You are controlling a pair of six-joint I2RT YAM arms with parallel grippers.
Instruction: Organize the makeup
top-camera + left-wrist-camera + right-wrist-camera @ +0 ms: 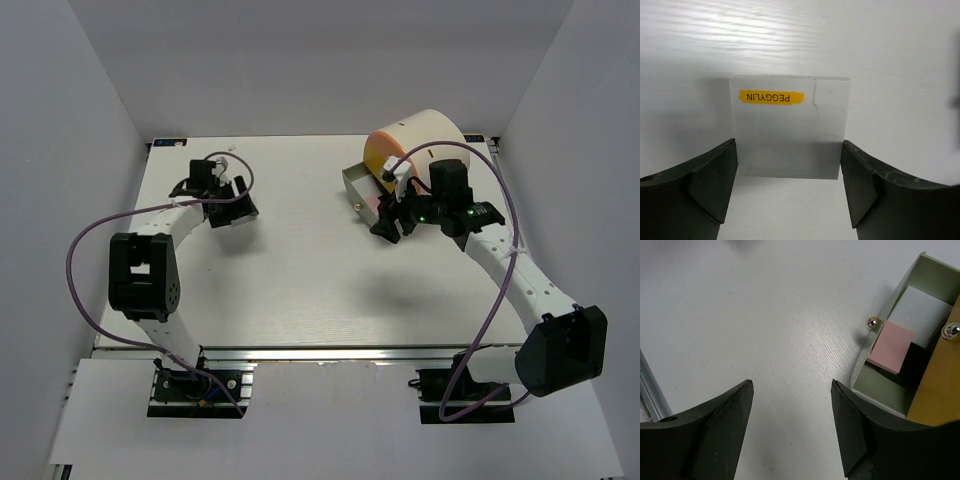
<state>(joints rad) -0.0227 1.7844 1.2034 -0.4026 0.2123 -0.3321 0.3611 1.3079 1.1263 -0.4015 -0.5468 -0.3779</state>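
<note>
The tabletop (300, 260) lies open across its middle and near side. At far right the cylinder (425, 135) and its pulled-out drawer (354, 190) block the way; a clear square (790, 130) sits far left.

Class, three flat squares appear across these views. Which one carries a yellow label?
The frosted clear square lying on the table, flanked by the left gripper. The pink square and white square in the open grey drawer show no label.

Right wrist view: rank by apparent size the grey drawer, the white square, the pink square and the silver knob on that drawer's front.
1. grey drawer
2. white square, partly covered, so its full extent is unsure
3. pink square
4. silver knob
</note>
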